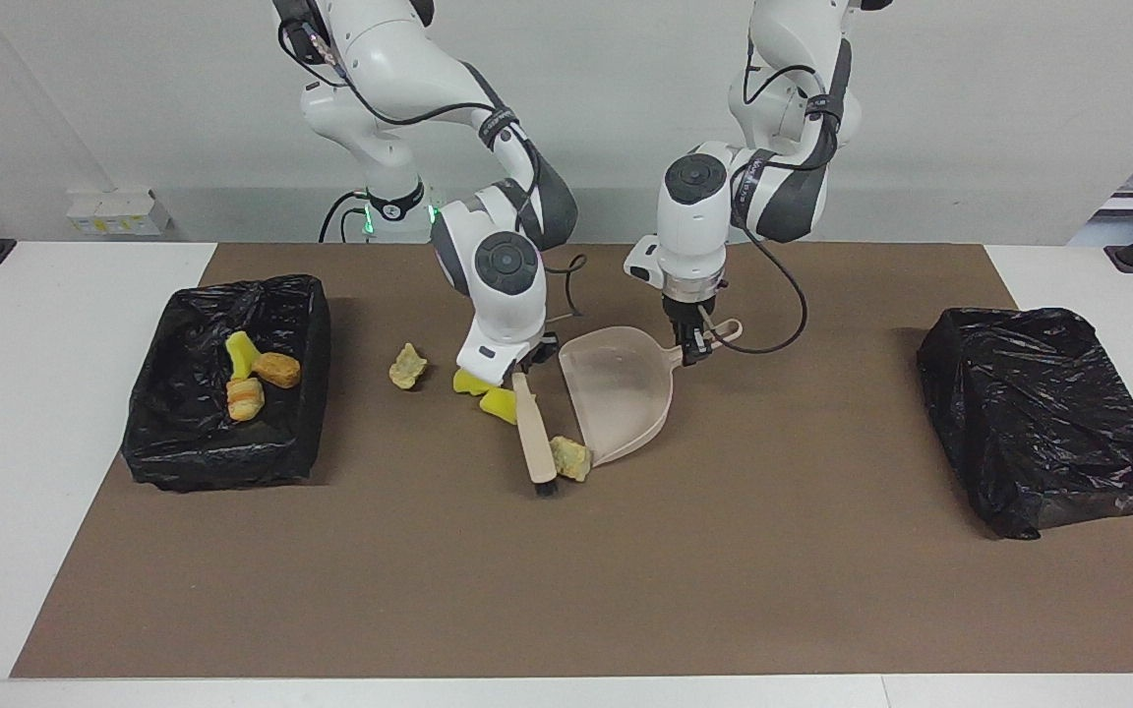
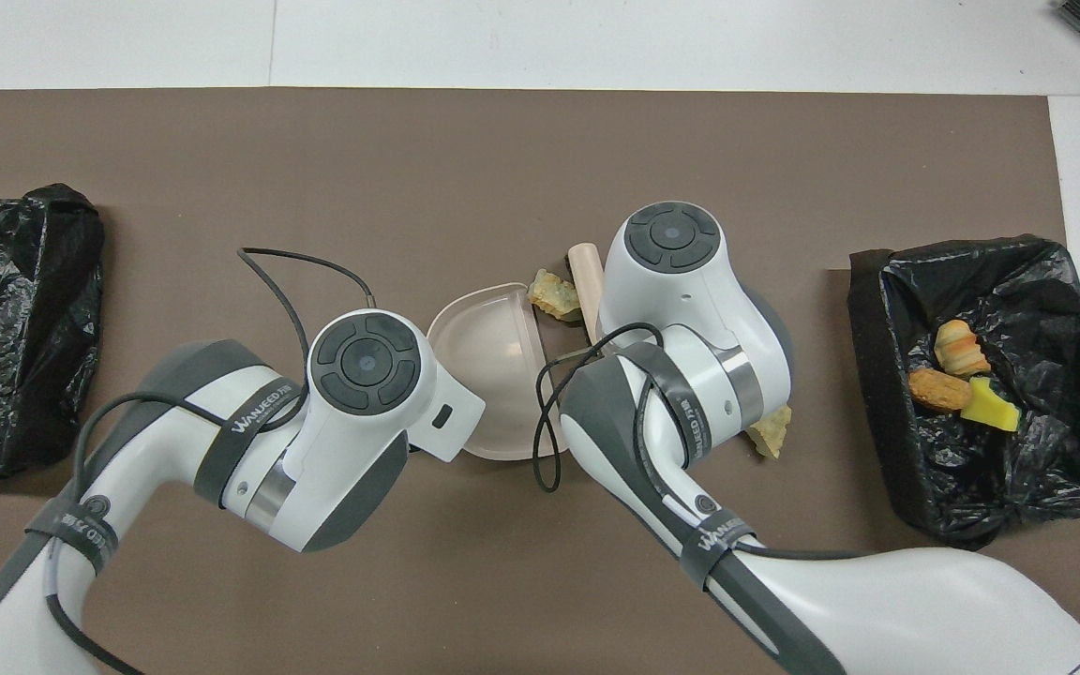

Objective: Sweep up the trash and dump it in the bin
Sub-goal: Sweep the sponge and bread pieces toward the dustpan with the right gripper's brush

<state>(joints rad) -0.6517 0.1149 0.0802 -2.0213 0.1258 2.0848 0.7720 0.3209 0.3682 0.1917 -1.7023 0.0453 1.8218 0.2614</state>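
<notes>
My right gripper (image 1: 519, 374) is shut on the handle of the beige brush (image 1: 535, 433), whose black bristles rest on the mat. My left gripper (image 1: 696, 346) is shut on the handle of the beige dustpan (image 1: 616, 393), which lies on the mat beside the brush. One tan-yellow trash lump (image 1: 571, 458) sits between the bristles and the pan's lip; it also shows in the overhead view (image 2: 554, 295). Two yellow wedges (image 1: 500, 404) lie by the brush handle, and a tan lump (image 1: 408, 366) lies toward the bin. Three trash pieces (image 1: 245, 398) lie in the black-lined bin (image 1: 222, 452).
A second black bag-covered box (image 1: 1048, 423) stands at the left arm's end of the brown mat. A cable loops (image 2: 296, 281) from the left wrist over the mat. In the overhead view both wrists hide the grippers and the yellow wedges.
</notes>
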